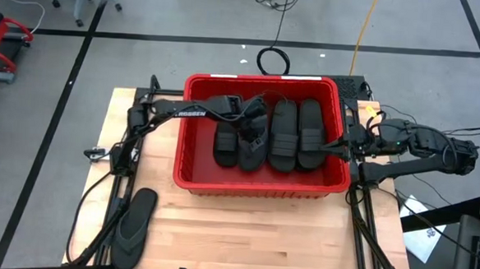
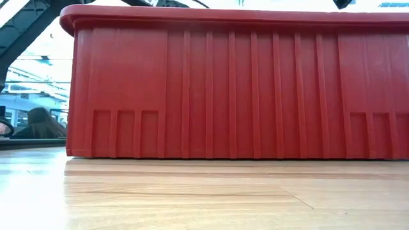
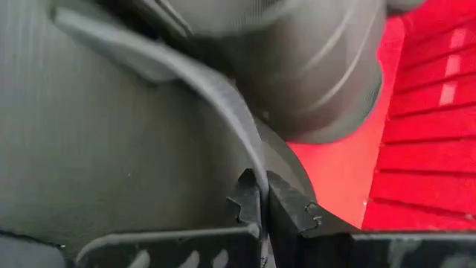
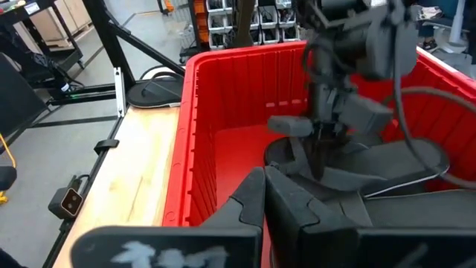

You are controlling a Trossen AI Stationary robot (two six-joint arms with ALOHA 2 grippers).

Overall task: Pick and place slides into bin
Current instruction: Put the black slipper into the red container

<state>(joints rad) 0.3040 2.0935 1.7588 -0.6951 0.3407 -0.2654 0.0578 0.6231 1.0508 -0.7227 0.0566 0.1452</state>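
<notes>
The red bin stands mid-table and holds several black slides lying side by side. My left gripper reaches into the bin from the table's left and is shut on a thong slide, as the left wrist view and the right wrist view show. My right gripper is shut and empty at the bin's right wall. Another thong slide lies flat on the table at the near left. My left gripper pinches the slide's thin thong strap between its two fingertips. The fingers point down into the bin from above. The slide sits below the fingers among the other slides; I cannot tell whether it is lifted clear of them.
The bin's front wall fills the low view. Bare wooden table lies in front of the bin. Cables and arm frames run along the table's left and right edges.
</notes>
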